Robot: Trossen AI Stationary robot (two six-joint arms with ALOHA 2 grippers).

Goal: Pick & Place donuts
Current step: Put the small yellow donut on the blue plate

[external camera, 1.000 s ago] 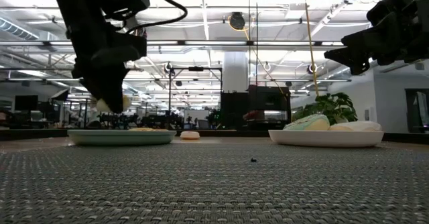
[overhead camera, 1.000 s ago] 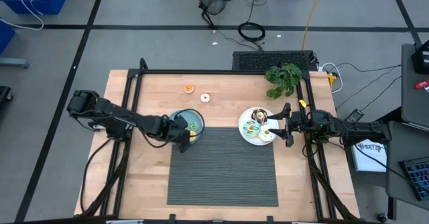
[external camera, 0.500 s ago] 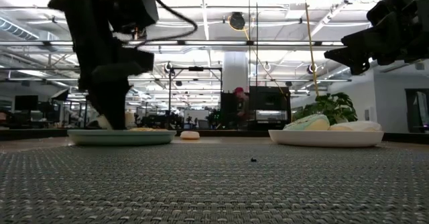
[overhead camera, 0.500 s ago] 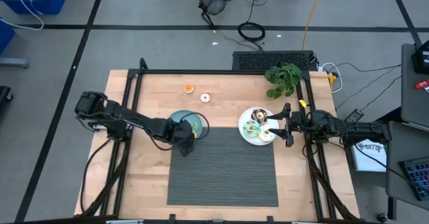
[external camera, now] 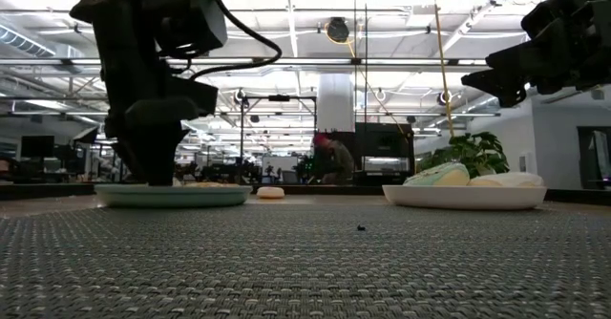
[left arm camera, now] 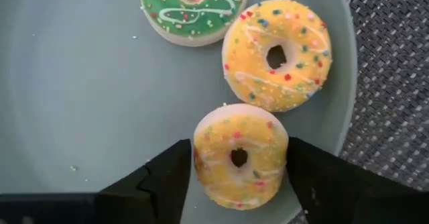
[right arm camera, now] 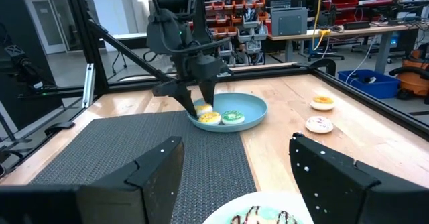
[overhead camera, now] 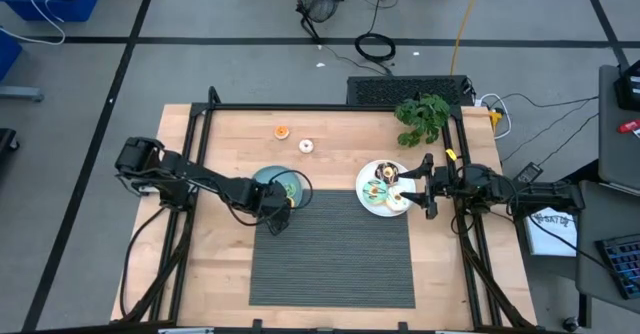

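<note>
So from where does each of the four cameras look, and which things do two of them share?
High view: above, straight down; both arms, teal plate, white plate.
Low view: mat level, facing the room; left tool on the teal plate.
Left wrist view: close over the plate; own fingers around a yellow donut.
Right wrist view: across the table; own open right tool.
Shared: teal plate, in all four.

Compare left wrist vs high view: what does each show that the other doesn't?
Left wrist only: the left gripper opening around a yellow sprinkled donut, a second yellow donut beside it.

High view only: the white plate under the right gripper, an orange donut and white donut loose on the table.

Both: the teal plate and green donut.
</note>
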